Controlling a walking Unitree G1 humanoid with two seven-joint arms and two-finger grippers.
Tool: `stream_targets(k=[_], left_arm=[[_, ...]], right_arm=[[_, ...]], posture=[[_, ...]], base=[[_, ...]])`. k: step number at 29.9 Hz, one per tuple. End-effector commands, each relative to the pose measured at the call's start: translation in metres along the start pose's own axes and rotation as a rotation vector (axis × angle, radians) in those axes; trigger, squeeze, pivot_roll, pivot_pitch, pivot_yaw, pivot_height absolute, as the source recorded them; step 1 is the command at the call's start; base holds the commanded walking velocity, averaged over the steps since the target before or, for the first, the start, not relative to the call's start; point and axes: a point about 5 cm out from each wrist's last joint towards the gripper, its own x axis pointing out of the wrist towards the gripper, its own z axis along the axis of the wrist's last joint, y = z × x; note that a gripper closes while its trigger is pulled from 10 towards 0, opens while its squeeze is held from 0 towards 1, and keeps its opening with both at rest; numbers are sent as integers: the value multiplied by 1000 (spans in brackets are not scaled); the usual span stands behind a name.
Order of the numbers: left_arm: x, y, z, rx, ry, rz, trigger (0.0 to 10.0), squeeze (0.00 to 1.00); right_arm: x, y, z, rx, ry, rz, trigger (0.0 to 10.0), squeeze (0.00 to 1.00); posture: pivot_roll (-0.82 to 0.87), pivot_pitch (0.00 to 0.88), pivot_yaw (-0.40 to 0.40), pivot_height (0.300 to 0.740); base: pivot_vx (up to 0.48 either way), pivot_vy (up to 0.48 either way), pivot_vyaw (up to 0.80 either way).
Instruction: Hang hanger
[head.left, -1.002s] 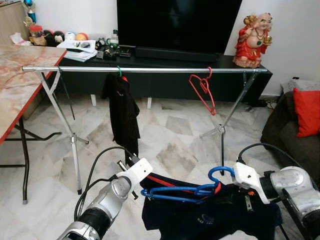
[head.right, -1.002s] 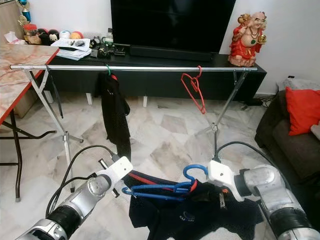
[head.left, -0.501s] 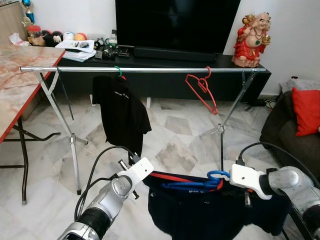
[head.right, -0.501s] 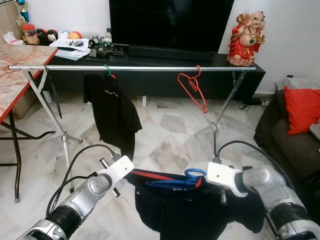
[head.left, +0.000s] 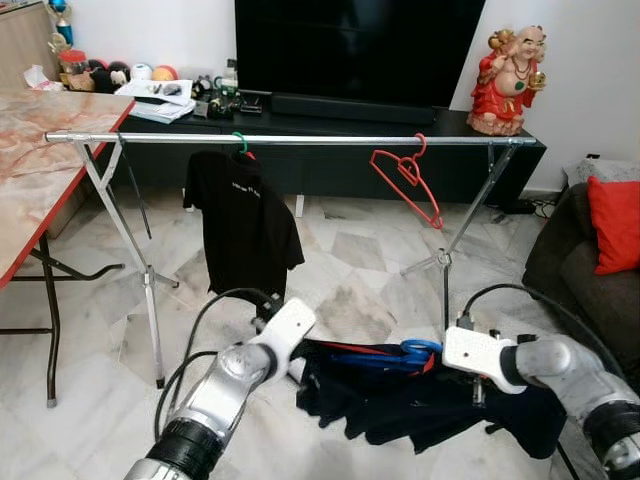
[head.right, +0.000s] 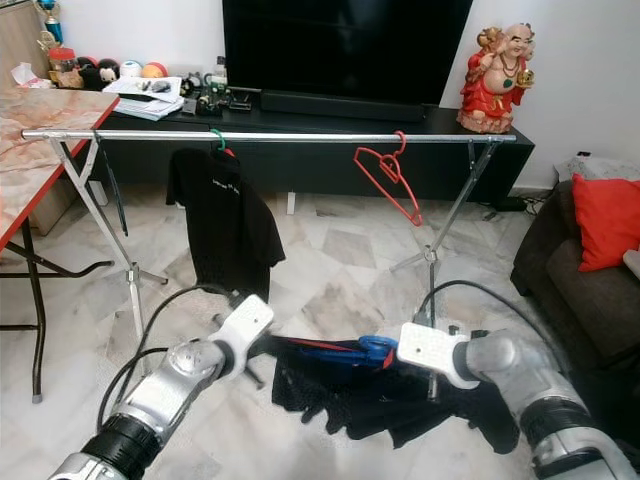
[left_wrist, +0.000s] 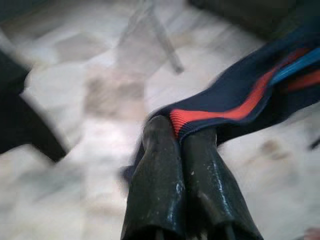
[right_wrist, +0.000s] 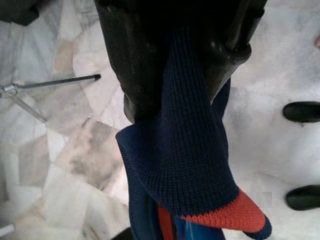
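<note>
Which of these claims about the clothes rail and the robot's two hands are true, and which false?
1. A black T-shirt hangs on the silver metal rail. True.
2. The bare red hanger lies on the floor. False: it hangs on the rail.
3. The left hand pinches the navy garment with red trim. True.
4. The right hand is empty. False: it grips the same garment.
5. The blue plastic hanger is already on the rail. False: it sits in the garment, between the hands.

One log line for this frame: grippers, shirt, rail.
left gripper: shut on shirt | right gripper: shut on shirt | blue hanger: in shirt, below rail | not hung
</note>
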Motion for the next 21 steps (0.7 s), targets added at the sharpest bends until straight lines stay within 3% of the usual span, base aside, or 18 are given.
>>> stream_targets(k=[1,7,9,12,13,15,16,21], left_arm=[[-4,-9,13,-12,-49,-87,0,0],[-14,-36,34,3,-107,-302,0,0],[-15,-38,34,11,-104,-317,0,0],[-17,-45,33,24,-94,-370,0,0],[-19,-53,30,38,-74,-418,0,0],[-20,-61,23,98,-29,-463,3529,0],[-21,-65,20,123,-17,-480,10000,945],[-21,-73,18,143,3,-516,10000,1000]], right_arm=[[-1,-11,9,-8,8,-53,0,0],[17,-10,28,26,-9,-127,0,0],[18,-10,30,28,-11,-138,0,0],[23,-10,39,75,-52,-163,0,0],[28,-9,50,137,-109,-180,0,0],[32,-9,60,185,-152,-196,0,0],[34,-9,64,197,-169,-201,0,0],[36,-9,71,227,-198,-220,0,0]], posture=[[110,0,-88,740],[123,0,-91,740],[123,0,-91,740],[125,0,-90,740],[127,0,-90,740],[128,0,-90,740],[129,0,-89,740],[126,0,-89,740]], base=[[0,0,0],[0,0,0],[0,0,0],[0,0,0],[0,0,0],[0,0,0],[0,0,0],[0,0,0]])
